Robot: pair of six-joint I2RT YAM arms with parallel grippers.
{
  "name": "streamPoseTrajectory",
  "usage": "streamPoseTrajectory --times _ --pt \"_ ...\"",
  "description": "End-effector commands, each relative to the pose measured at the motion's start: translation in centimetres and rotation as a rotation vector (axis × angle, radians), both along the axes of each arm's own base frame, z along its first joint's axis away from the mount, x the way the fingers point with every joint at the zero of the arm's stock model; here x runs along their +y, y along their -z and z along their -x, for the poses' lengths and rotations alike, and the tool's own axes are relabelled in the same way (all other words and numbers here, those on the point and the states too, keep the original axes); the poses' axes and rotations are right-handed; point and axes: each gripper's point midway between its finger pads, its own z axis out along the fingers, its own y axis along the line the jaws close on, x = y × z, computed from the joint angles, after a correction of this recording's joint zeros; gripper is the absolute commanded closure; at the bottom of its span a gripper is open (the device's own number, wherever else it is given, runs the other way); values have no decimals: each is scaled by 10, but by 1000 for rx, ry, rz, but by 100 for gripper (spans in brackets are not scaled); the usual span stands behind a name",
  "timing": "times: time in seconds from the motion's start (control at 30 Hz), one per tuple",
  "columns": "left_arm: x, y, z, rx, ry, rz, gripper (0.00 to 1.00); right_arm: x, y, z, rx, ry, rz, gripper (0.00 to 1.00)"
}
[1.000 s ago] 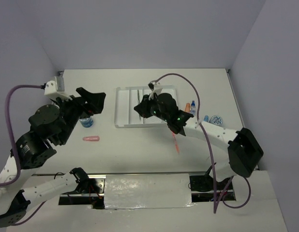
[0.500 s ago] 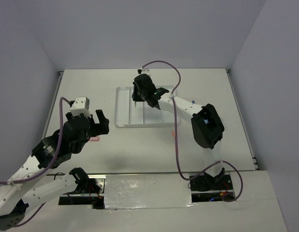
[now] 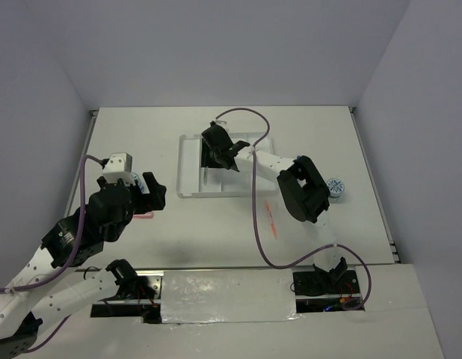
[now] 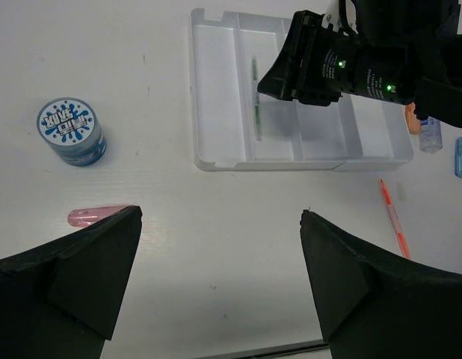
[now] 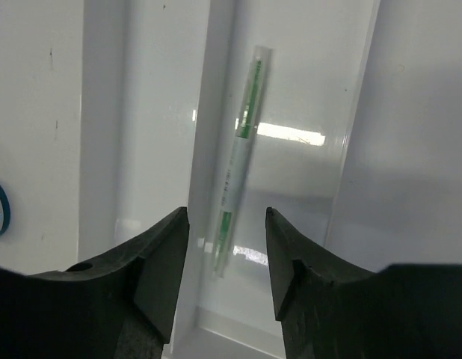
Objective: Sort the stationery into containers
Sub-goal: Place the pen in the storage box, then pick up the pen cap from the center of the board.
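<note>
The white tray (image 3: 188, 168) lies at the table's middle back. My right gripper (image 5: 227, 247) hovers low over it, open. The thin green pen (image 5: 238, 164) lies loose in a long compartment (image 5: 291, 172) below the jaws, touching neither finger. In the left wrist view the green pen (image 4: 255, 97) rests in the second compartment from the left. My left gripper (image 4: 220, 215) is wide open above bare table. A pink capsule (image 4: 96, 217) lies by its left finger and a blue-white roll (image 4: 70, 131) stands further off. The orange pen (image 3: 270, 221) lies right of centre.
A second blue-white roll (image 3: 336, 187) stands by the right arm's elbow. Right of the tray sit a clear bottle (image 4: 430, 134), a blue capsule (image 4: 461, 157) and an orange piece (image 4: 412, 120). The right arm's purple cable loops over the table.
The right gripper moved over the tray's left part and opened above the green pen in a compartment. The left arm came down and nearer, over the pink capsule.
</note>
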Motion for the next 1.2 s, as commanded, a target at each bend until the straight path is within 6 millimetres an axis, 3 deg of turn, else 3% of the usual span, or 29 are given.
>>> streamPoseTrajectory --times 0.0,0.1,0.13,0.2,0.23,0.3,0.33,0.37,0.4,0.43,0.47,0.5,0.53,0.6,0.63,0.7,0.77,0.93,1.03,1.17 --pt "-6 -4 -2 -18 18 21 1 6 -28 -6 -48 15 -62 47" --pt "-7 -4 -1 -19 26 27 1 7 -58 -1 -97 -6 -101 42" --pt "-6 -5 -1 -21 22 26 1 6 -86 3 -141 -16 -121 42" --pt "-4 -5 -1 -21 15 28 1 -1 -113 11 -196 -37 -143 41" --pt "-3 -6 -1 -24 7 29 1 -9 -154 19 -273 -56 -171 40" --pt "-1 -6 0 -24 -3 34 1 -32 -160 31 -309 -78 -126 37" --pt "-1 -5 0 -23 -4 35 1 -47 -188 41 -354 -85 -146 36" --pt "-1 -5 0 -21 -4 37 1 -62 -165 52 -312 -101 -102 35" --pt "-2 -3 0 -19 -2 38 1 -80 -160 55 -300 -103 -79 35" --pt "-4 -2 0 -17 3 41 1 -97 -170 63 -314 -88 -82 35" --pt "-8 0 -1 -5 15 44 1 -117 -137 75 -244 -73 -21 35" --pt "-10 2 -2 0 19 47 1 -131 -129 81 -222 -50 2 35" --pt "-13 4 -2 9 26 52 1 -159 -115 91 -189 1 43 35" --pt "-23 13 -4 38 49 53 1 -182 -114 103 -183 58 37 35" --pt "-27 17 -7 54 50 49 1 -196 -97 113 -139 84 61 36" --pt "-33 23 -8 75 62 49 1 -214 -84 128 -90 123 85 36" --pt "-39 27 -9 96 79 41 1 -224 -73 134 -51 141 118 37" --pt "-47 33 -10 125 115 24 1 -237 -24 150 99 117 214 39" --pt "-48 39 -10 142 121 6 1 -244 -8 152 130 127 252 39" --pt "-48 45 -9 160 124 -9 1 -238 7 149 167 88 225 42"
